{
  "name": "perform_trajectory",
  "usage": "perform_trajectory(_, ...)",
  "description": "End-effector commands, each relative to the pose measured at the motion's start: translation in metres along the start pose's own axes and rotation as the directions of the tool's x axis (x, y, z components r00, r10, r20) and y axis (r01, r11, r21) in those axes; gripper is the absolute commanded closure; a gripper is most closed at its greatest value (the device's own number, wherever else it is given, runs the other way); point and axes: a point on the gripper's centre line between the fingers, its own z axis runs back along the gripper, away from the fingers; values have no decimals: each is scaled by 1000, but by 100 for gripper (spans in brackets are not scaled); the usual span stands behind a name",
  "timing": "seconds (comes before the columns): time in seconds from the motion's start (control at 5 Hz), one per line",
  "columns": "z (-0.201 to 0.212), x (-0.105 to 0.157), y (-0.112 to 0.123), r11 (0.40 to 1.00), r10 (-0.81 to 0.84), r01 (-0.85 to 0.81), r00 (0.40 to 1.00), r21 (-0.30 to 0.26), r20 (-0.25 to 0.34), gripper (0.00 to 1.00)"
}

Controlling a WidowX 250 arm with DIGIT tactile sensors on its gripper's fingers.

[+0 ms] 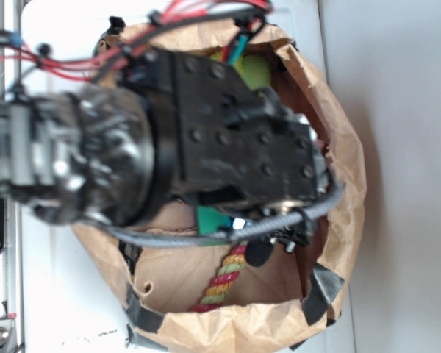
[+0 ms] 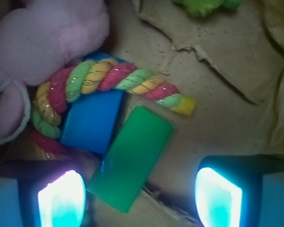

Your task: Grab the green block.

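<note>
Though tilted, green block [image 2: 132,158] smooth, rectangular

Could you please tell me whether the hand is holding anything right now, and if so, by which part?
Nothing is held. The hand is open, its fingers spread above the green block, which lies tilted beside the blue block.

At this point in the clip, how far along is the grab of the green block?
Done: the arm is down inside the paper bag, with the gripper open above the green block. In hand: lining up; the block lies tilted between the two lit fingers, nearer the one on the image left, touching the blue block beside the rope toy. Left: centre, close and lift.
</note>
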Motion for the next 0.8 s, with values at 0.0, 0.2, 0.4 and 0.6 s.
perform_trajectory(0.0, -1, -10, -18, 999, -39, 41, 998, -26, 53, 0)
perform_trajectory(0.2, -13, -13, -22, 999, -48, 48, 996, 0, 74, 0)
perform_trajectory(0.4, -27, -14, -23, 997, -65, 62, 994, 33, 89, 0)
perform_trajectory(0.6, -33, -17, -23, 995, -93, 89, 991, 47, 92, 0)
